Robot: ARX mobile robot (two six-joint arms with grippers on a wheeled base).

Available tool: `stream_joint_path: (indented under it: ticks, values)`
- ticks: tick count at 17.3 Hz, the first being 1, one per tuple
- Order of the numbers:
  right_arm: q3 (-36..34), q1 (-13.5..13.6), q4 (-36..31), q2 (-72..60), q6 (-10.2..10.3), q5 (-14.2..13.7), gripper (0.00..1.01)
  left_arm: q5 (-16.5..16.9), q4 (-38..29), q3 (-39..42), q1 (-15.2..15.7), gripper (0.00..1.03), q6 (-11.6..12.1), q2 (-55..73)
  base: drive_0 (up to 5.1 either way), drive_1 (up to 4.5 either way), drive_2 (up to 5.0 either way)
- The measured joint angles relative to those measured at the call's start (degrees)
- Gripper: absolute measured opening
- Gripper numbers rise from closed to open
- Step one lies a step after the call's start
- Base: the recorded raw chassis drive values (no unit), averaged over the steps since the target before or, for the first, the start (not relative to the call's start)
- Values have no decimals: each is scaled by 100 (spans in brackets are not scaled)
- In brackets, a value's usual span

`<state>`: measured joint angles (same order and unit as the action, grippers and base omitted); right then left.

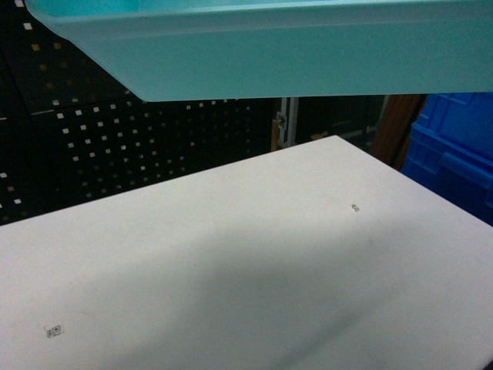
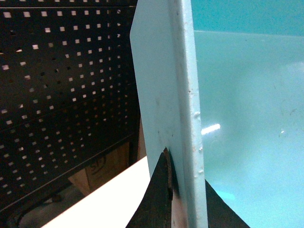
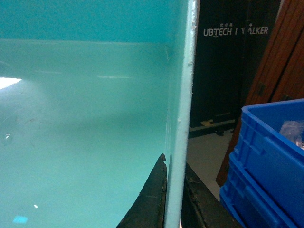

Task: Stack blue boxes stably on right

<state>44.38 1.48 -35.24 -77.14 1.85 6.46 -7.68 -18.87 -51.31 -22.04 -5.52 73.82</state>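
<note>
You have both grippers, left [image 2: 183, 209] and right [image 3: 173, 199], clamped on opposite rims of the tub [image 1: 308, 54] (lifted above the table [image 1: 231, 254])

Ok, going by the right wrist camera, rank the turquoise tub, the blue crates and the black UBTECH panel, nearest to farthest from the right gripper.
1. Turquoise tub: its wall sits between the right gripper fingers.
2. Blue crates: lower right, beside it.
3. Black UBTECH panel: upright at the back, farthest.
</note>
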Motion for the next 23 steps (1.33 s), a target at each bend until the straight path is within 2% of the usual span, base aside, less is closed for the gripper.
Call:
stream_joint_path:
  ticks: [23]
  values:
    - [0, 0, -2, 0, -15, 0, 7, 4, 9, 0, 0, 2, 2, 0, -169, -169, -169]
